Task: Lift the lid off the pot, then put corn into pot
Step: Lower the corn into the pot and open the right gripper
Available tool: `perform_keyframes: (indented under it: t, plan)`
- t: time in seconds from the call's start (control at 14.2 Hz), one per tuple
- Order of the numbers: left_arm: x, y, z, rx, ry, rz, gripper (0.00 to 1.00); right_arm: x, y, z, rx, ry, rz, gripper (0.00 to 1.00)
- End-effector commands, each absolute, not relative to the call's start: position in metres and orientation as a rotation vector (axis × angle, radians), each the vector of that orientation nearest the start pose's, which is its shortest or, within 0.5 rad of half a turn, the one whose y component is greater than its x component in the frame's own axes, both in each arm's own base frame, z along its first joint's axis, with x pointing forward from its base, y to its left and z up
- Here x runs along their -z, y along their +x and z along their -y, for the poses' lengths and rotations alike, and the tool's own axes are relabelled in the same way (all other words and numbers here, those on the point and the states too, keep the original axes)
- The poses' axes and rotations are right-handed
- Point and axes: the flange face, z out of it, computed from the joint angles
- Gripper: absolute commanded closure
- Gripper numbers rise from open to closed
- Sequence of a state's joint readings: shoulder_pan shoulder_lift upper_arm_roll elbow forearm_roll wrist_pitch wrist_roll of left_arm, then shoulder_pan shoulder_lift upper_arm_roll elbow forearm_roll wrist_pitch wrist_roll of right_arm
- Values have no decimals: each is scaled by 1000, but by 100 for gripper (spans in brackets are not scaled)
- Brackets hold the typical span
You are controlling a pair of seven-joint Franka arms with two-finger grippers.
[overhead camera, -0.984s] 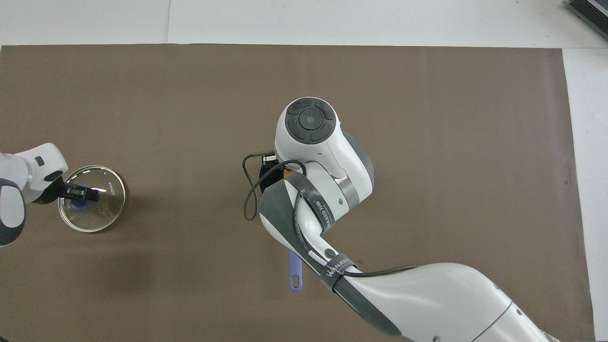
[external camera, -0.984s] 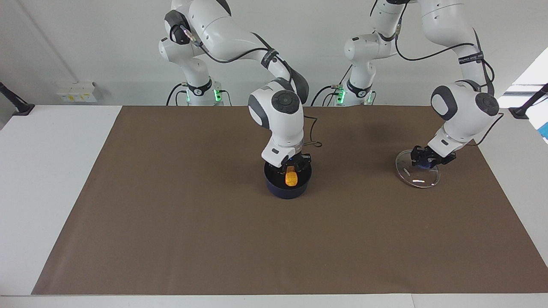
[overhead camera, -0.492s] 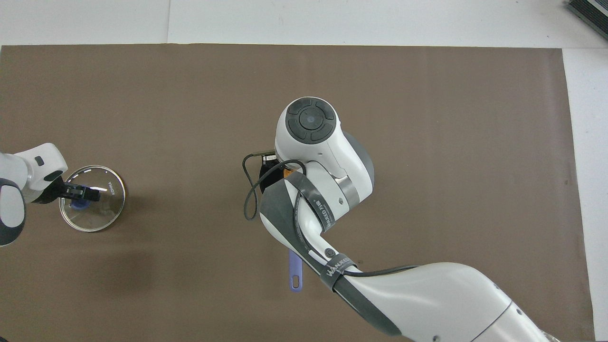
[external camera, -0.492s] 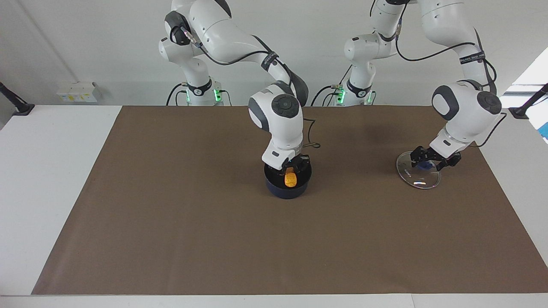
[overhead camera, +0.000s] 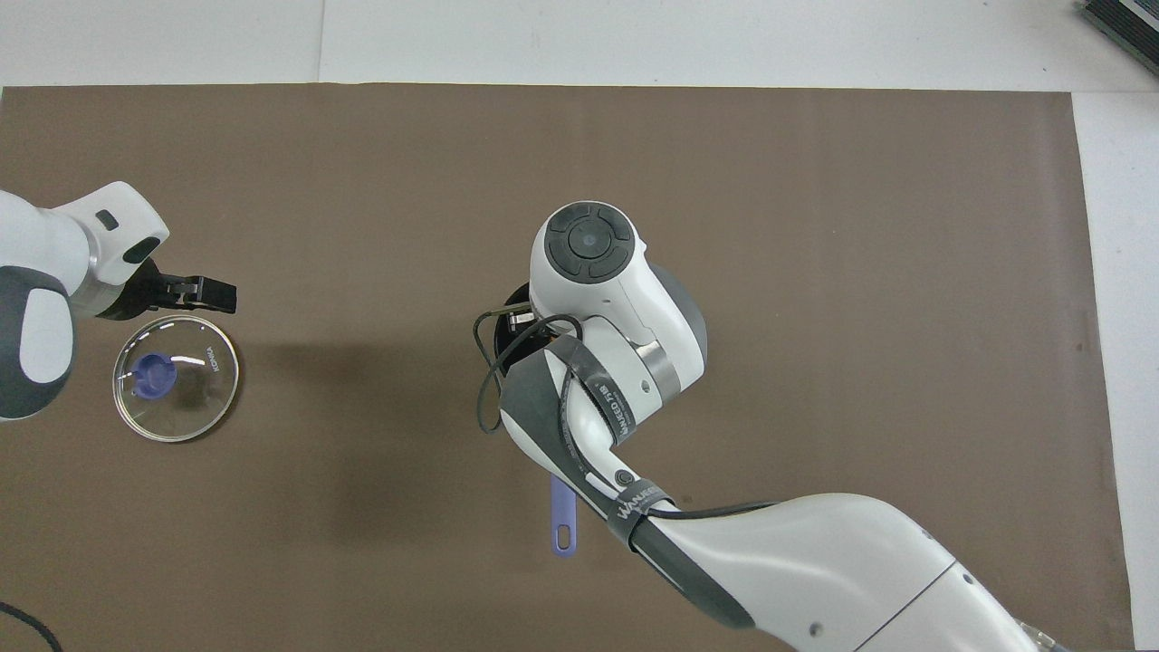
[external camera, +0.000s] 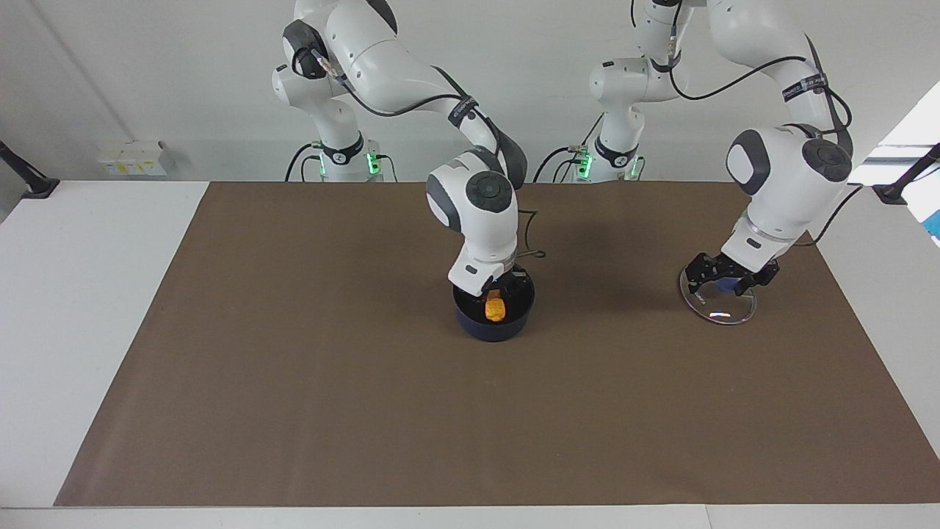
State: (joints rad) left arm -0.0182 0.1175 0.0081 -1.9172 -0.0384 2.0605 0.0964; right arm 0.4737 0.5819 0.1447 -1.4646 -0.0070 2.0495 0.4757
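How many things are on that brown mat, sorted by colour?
Blue: 1, the pot
Clear glass with a blue knob: 1, the lid
Yellow-orange: 1, the corn, in the pot
Total: 3

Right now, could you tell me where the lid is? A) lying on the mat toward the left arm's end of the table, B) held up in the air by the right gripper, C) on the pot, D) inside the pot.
A: the lid lies flat on the brown mat, released, with the open left gripper raised over the mat beside it; the pot stands uncovered mid-table.
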Motion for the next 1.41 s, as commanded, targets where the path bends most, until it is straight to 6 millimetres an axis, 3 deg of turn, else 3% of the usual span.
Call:
perform_keyframes:
  t: [0.0,0.14,0.42,0.63,0.77,0.98,1.12,1.34]
  plan:
    - [-485,597,16,-2,-3172,-42,0,-346,589,-393,-15,-3059,219,46]
    - [-519,598,16,-29,-3172,-34,0,-346,589,-394,-17,-3058,217,24]
    - [-569,590,11,-66,-3171,-30,0,-352,590,-396,-8,-3066,208,2]
    - [-599,574,6,-24,-3171,-17,0,-381,597,-383,49,-3054,176,0]
    - [-615,563,7,-17,-3162,-29,0,-418,610,-349,111,-3047,104,0]
    - [-624,553,12,-56,-3160,-56,0,-485,618,-291,165,-3050,1,0]
    - [-635,543,17,-32,-3164,-84,0,-517,617,-256,167,-3064,-68,0]
    - [-636,544,17,-24,-3161,-127,0,-570,602,-201,147,-3090,-139,0]
